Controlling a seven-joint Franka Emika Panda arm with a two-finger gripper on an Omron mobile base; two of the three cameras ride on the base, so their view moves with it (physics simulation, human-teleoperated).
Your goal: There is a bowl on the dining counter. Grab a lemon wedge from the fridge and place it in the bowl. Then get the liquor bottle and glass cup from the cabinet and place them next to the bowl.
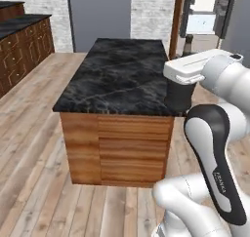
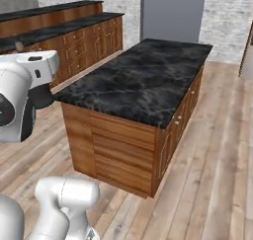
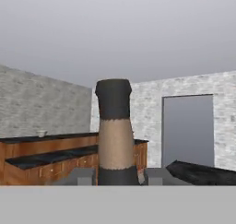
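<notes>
Two small finger tips of the tool [image 3: 115, 176] sit either side of the liquor bottle [image 3: 114, 133] in the hand view, and the bottle's neck with its dark cap stands up straight between them, so I judge the tool closed on the bottle low on its body. In the left base view the bottle's top [image 1: 188, 43] pokes up just behind the white hand, near the far right corner of the island surface [image 1: 119, 77].

What could go wrong, as I read it: the grip looks low while the neck rises well above it, so a quick swing or a sharp turn of the base might let the bottle tip or slide between the fingers. The hand also hangs close to the island's near right corner, where a careless sweep could knock the bottle against the edge.

Much is hard to make out. The actual contact of fingers and glass is cut off at the bottom of the hand view, and the white arm covers the bottle's body in both base views. A small pale object on the far raised surface [image 3: 41, 133] may be the bowl, but it is too small to tell.
</notes>
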